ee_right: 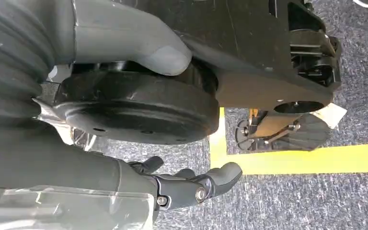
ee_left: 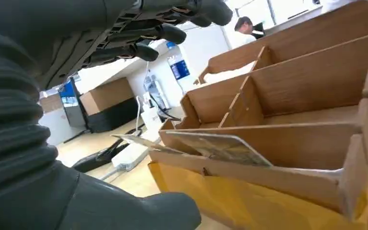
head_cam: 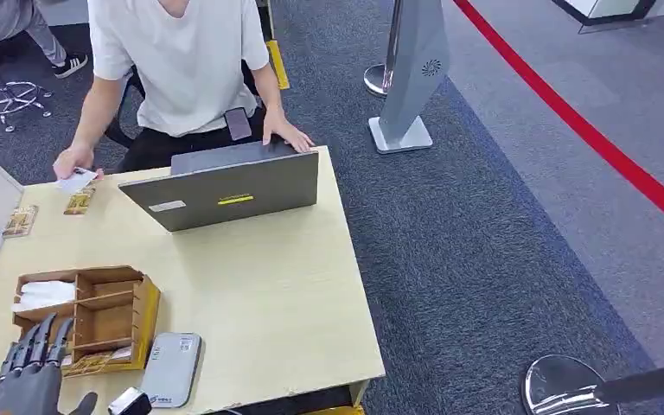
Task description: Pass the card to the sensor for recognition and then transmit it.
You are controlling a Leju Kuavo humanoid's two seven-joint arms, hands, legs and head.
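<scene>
A patterned card (ee_left: pixel 220 146) lies on top of the front slot of a wooden divided box (head_cam: pixel 104 316) at the table's near left; it shows as well from the head (head_cam: pixel 95 361). A flat grey sensor (head_cam: pixel 171 369) lies just right of the box near the front edge. My left hand (head_cam: pixel 30 372) hovers close in front of the box with fingers (ee_left: pixel 163 33) spread and thumb apart, holding nothing. My right hand (ee_right: pixel 191 184) hangs over the carpet, fingers loose and empty. Across the table a person holds a white card (head_cam: pixel 76 180).
A grey laptop (head_cam: pixel 229 186) stands open at the far side of the pale table (head_cam: pixel 294 294), with a seated person behind it. Two small cards (head_cam: pixel 79 201) (head_cam: pixel 20 221) lie far left. A grey kiosk stand (head_cam: pixel 411 78) and a chrome stanchion base (head_cam: pixel 562 385) stand on the carpet at the right.
</scene>
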